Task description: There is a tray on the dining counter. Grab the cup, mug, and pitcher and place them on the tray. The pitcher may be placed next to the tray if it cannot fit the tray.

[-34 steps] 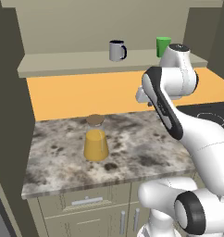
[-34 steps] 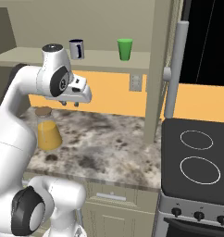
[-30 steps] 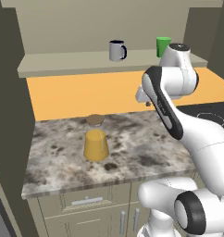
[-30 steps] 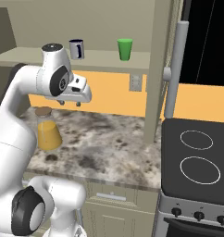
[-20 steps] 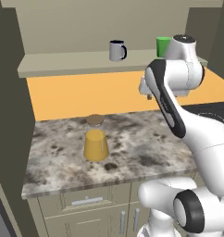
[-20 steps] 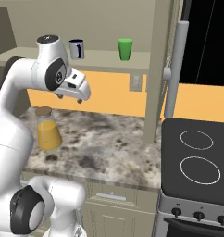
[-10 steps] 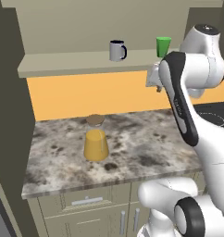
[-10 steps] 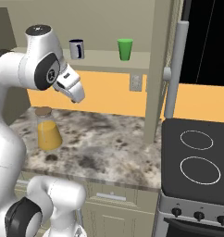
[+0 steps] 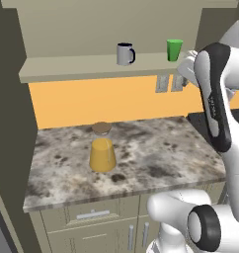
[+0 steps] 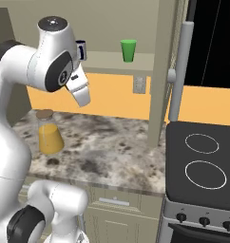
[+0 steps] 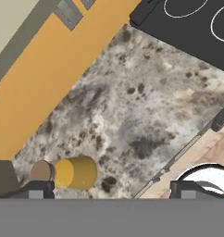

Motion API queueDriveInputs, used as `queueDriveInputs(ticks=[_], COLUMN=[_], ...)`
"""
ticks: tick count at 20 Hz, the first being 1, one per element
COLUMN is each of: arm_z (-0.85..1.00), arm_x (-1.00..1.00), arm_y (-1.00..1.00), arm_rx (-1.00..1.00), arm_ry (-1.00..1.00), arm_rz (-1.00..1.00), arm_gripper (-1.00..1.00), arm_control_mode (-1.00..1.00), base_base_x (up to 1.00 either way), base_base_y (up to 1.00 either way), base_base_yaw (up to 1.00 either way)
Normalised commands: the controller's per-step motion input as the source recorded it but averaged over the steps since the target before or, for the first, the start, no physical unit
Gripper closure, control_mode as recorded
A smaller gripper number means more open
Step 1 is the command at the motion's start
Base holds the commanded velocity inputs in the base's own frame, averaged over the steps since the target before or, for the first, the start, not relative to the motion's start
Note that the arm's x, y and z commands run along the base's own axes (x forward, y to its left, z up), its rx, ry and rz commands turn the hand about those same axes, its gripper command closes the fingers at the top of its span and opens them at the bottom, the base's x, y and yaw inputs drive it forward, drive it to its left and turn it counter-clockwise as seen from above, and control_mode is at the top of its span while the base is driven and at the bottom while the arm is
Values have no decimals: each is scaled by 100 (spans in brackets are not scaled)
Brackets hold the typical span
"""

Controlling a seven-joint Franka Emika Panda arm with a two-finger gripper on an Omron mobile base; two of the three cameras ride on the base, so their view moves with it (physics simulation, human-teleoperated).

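Note:
The pitcher [image 9: 102, 150] of orange liquid with a brown lid stands on the short marble counter [image 9: 156, 158], at its left. It also shows as the pitcher [image 10: 49, 133] and, lying low at the left, the pitcher [image 11: 74, 172]. On the beige ledge behind, the grey mug [image 9: 125, 54] stands left of the green cup [image 9: 174, 50]; my arm half hides the mug [image 10: 81, 50]. My gripper [image 11: 111, 190] hangs high over the counter, open and empty, well right of the pitcher. The tray and the dining counter are out of view.
A black stove [image 10: 202, 161] adjoins the counter on the right. An orange wall strip [image 9: 92, 101] with outlets runs under the ledge [image 9: 72, 69]. A tall beige panel and a dark appliance with a long handle [image 10: 181, 66] rise at the right.
My arm has lifted and swung up, carrying the hand up and back from the orange wall, toward my base. The jaws stayed open; pitcher, mug and cup have not moved.

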Motion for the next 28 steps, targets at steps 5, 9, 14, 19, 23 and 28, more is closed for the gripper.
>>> queueDriveInputs(ticks=[5,9,14,19,23,28], arm_z=[38,27,11,1,0,0], arm_x=[3,5,18,33,31,38], arm_y=[-30,-30,0,-3,-8,-17], arm_rx=[22,18,5,2,3,9], arm_ry=[-2,-3,-5,-6,-10,-13], arm_rz=[-9,-9,-12,-18,-21,-9], arm_gripper=[-100,-100,-100,-100,-100,-100], arm_control_mode=[-100,-100,-100,-100,-100,-100], base_base_x=[0,0,0,0,0,0], base_base_y=[0,0,0,0,0,0], base_base_yaw=[0,0,0,0,0,0])
